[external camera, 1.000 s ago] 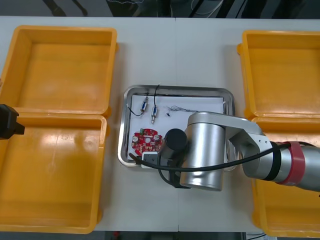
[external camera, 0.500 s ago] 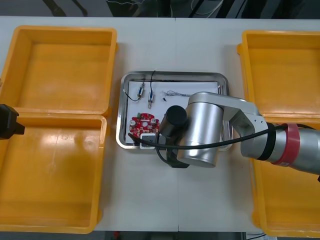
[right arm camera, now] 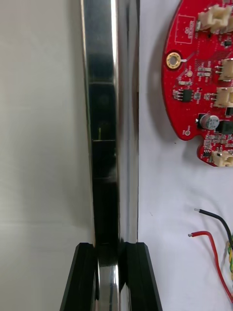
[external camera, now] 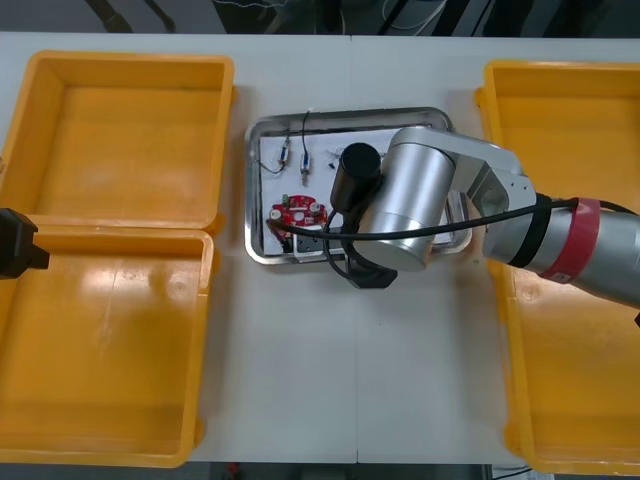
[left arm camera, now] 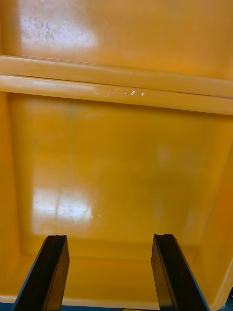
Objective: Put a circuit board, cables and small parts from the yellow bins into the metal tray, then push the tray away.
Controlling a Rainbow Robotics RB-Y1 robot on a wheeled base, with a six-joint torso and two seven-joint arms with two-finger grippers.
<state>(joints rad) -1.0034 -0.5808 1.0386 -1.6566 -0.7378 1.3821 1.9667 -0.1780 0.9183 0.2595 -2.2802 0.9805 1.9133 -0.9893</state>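
Note:
The metal tray (external camera: 252, 190) lies in the middle of the table, white inside, with a round red circuit board (external camera: 297, 213), two small metal parts (external camera: 288, 153) and thin cables in it. My right arm (external camera: 410, 210) reaches over the tray's near side. In the right wrist view my right gripper (right arm camera: 109, 248) is shut on the tray's shiny rim (right arm camera: 109, 121), one finger on each side. The circuit board (right arm camera: 204, 82) and red and black cable ends (right arm camera: 208, 238) lie inside, beside that rim. My left gripper (left arm camera: 109, 238) hangs open over the near left yellow bin (left arm camera: 121, 160).
Two yellow bins stand on the left, far (external camera: 125, 135) and near (external camera: 100, 350), and two on the right, far (external camera: 560, 140) and near (external camera: 570, 380). The left gripper (external camera: 15, 243) sits at the table's left edge. Bare table lies in front of the tray.
The tray has slid away toward the table's far edge, carried along by my right gripper and arm. The left arm has not moved.

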